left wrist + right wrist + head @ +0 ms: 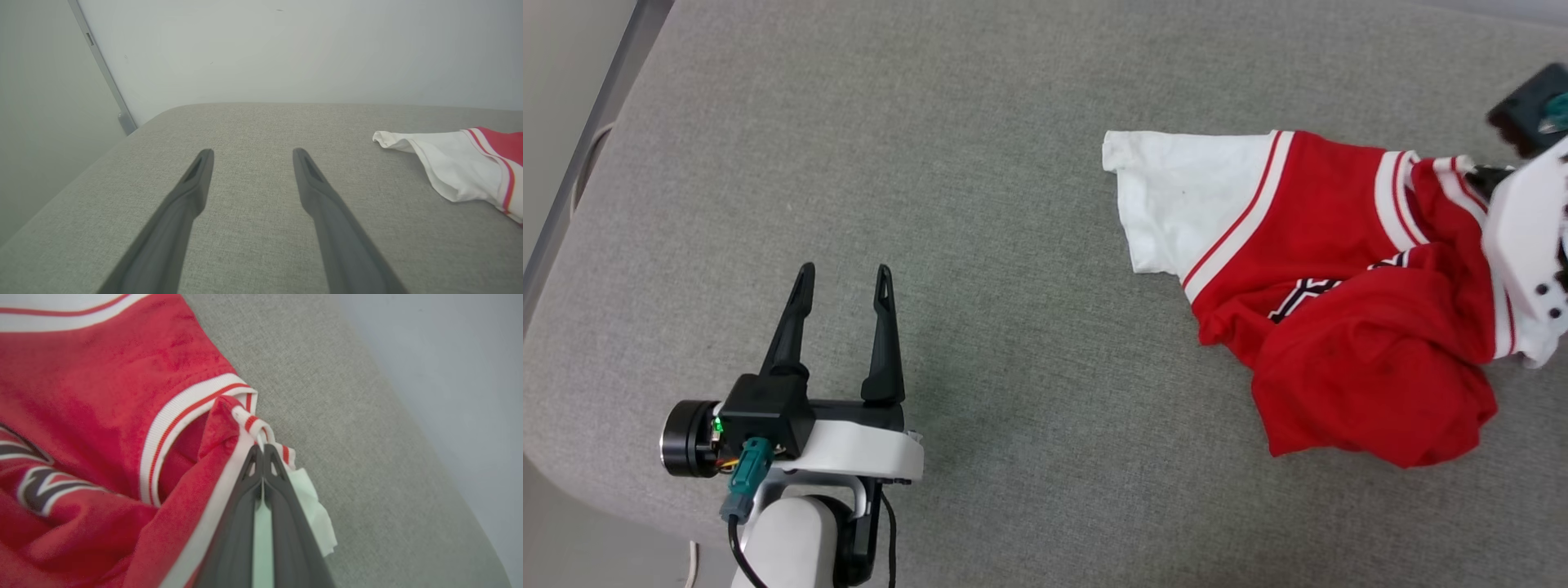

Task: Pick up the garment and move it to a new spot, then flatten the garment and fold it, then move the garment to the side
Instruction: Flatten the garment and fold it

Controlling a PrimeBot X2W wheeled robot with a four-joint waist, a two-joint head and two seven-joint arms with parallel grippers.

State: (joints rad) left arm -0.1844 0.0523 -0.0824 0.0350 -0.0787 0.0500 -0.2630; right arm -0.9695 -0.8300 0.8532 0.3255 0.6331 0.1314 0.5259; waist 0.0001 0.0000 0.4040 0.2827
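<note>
- Garment [1339,310] lay crumpled on the right part of the grey padded surface [1013,204] in the head view, with the red body bunched toward the near side, not flat
- One white sleeve [1184,196] was spread out toward the left, and a red-and-white striped seam ran diagonally where it met the red body
- Black white-outlined lettering [1307,296] showed partly in a fold at mid-garment, unreadable
- Right gripper [1480,175] sat at the garment's far right edge, and its white wrist housing covered part of the cloth there
- Right wrist view: right gripper [263,448] had its fingers pressed together, pinching a bunched bit of the striped trim [249,420]
- White fabric stuck out just beside the fingers on their right
- Same view: the garment [102,396] lay to the left of the fingers, a striped band curved up toward the pinch point, and grey surface lay to the right
- Left gripper [845,273] was at the lower left of the head view with its fingers spread wide, well apart from the garment
- Left wrist view: left gripper [253,153] was splayed over the grey surface, with only that surface seen between the fingers; could not tell if the tips touched it
- Garment [461,167] showed its sleeve at the right edge, apart from those fingers
- Pale wall [286,49] stood behind the surface's far edge, and a grey metal strip [106,73] slanted at the left
</note>
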